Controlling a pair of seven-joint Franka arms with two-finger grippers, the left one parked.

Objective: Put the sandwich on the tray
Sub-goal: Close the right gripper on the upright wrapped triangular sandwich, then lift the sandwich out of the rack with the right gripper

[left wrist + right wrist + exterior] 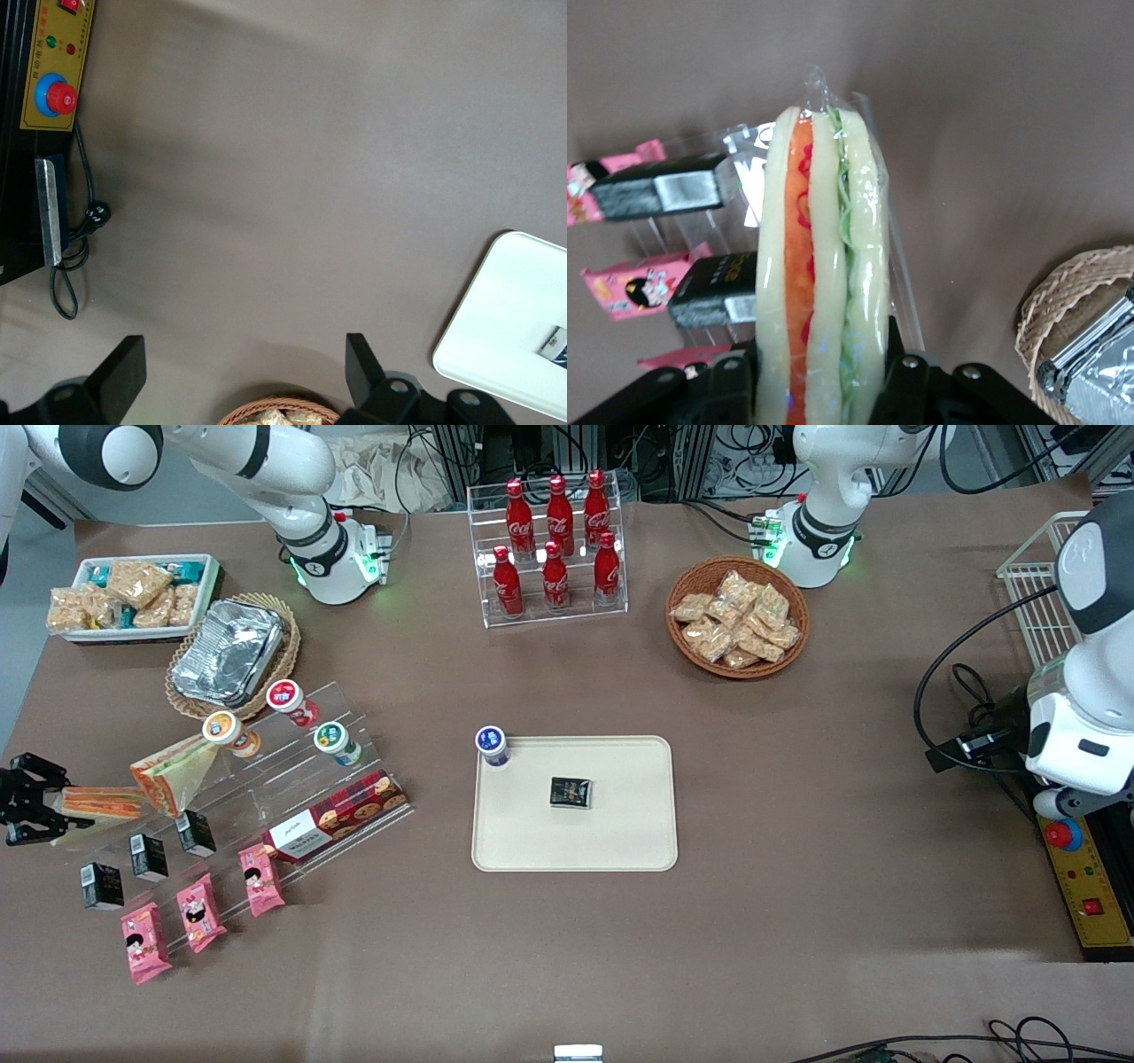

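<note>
**Right gripper clamped on a wrapped sandwich at the working arm's end of the table, well apart from the tray**

In the front view, the gripper sits at the mid-height edge of the frame, at the working arm's end of the brown table. Its two black fingers are closed onto the sandwich, a clear-wrapped wedge lying on its side with its orange filling edge facing the camera. The wrist view shows the grip close up. The sandwich stands between the fingers, with pale bread, a red-orange layer and a green layer.

Just beside it, farther from the front camera, a second wrapped wedge with a yellowish face leans on a clear stepped display rack. The rack crowds this area. It holds three round lidded cups, a red biscuit box, small black packets and pink snack packets. In the upper part of the frame near it are a foil container in a wicker basket and a white tray of snack packets.

The cream tray lies flat in the middle of the frame. On it are a small black packet near its centre and a blue-lidded cup at one corner. Bare table lies between the rack and the tray.

Along the upper edge of the frame stand a clear rack of red cola bottles and a round wicker basket of snack bags.
</note>
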